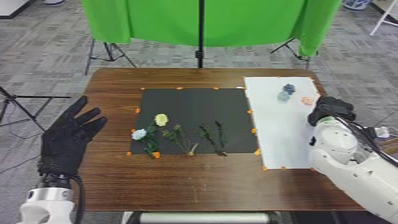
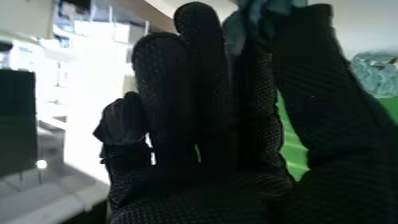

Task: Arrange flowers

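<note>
In the head view, my left hand [image 1: 64, 142] is open over the table's left edge. My right hand [image 1: 331, 109] is at the white sheet's [image 1: 282, 130] right edge, beside a peach flower head [image 1: 307, 101]. A dark blue flower head [image 1: 289, 88] and a paler blue one [image 1: 283, 96] lie farther in. On the black mat [image 1: 187, 102] are a light blue flower [image 1: 139, 134], a yellow flower [image 1: 161, 119] and several green stems [image 1: 210, 137]. In the right wrist view, my right hand [image 2: 204, 150] has mostly straight fingers, with blue petals [image 2: 258, 17] around their tips and a pale blue flower [image 2: 378, 72] past the thumb.
The brown table [image 1: 187, 187] extends in front of the mat and sheet. Small orange markers [image 1: 253, 130] line their edges. Beyond the far table edge hangs a green cloth [image 1: 160, 25] on a black stand [image 1: 200, 52].
</note>
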